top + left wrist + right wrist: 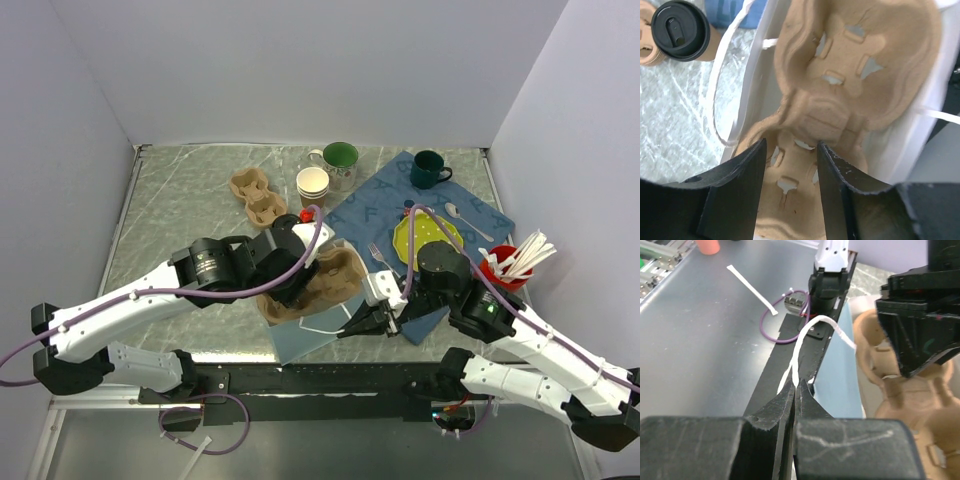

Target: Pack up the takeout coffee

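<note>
The takeout coffee (680,31), a brown paper cup with a black lid, stands on the table at the top left of the left wrist view, outside the bag. A brown pulp cup carrier (335,275) (850,75) lies inside a white-walled paper bag (752,85) near the table's front edge. My left gripper (791,145) (300,280) hovers open over the carrier's near well, with nothing between its fingers. My right gripper (795,382) (350,328) is shut on the bag's white handle (805,335), a loop that rises from its fingertips.
A second carrier (257,195), stacked lidless cups (313,185) and a green mug (340,160) stand at the back. To the right, a blue cloth (380,200) holds a dark mug (430,168), a yellow-green plate (428,235), a fork (380,258) and a spoon (465,220). A red cup of cutlery (510,265) stands far right.
</note>
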Robot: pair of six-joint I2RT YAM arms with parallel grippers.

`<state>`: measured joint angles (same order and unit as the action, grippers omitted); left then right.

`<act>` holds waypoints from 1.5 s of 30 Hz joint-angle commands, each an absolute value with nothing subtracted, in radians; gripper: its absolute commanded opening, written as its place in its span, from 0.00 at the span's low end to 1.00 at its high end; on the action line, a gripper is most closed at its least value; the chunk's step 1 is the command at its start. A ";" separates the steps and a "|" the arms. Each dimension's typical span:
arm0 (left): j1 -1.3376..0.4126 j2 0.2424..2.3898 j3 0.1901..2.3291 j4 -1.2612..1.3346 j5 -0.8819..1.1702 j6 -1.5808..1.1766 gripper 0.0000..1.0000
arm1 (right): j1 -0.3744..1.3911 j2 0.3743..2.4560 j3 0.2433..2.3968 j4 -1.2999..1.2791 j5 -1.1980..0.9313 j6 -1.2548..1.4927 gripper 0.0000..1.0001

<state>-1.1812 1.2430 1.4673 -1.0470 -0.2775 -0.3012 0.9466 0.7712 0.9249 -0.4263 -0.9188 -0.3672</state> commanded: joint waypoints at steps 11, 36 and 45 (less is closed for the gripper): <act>-1.178 1.227 1.592 -1.057 -0.314 -0.336 0.56 | 0.951 0.721 0.914 -0.325 -0.781 -0.265 0.16; -1.082 1.210 1.632 -0.982 -0.410 -0.384 0.64 | 0.953 0.942 1.384 -0.739 0.020 0.216 0.54; -1.031 1.284 1.638 -0.945 -0.304 -0.275 0.55 | 0.951 0.980 1.364 -0.787 -0.052 0.252 0.51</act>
<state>-1.0355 1.2858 1.6039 -1.0023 -0.3660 -0.3412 0.9466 0.9985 1.3621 -0.7647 -0.0330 0.2192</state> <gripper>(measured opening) 0.564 0.525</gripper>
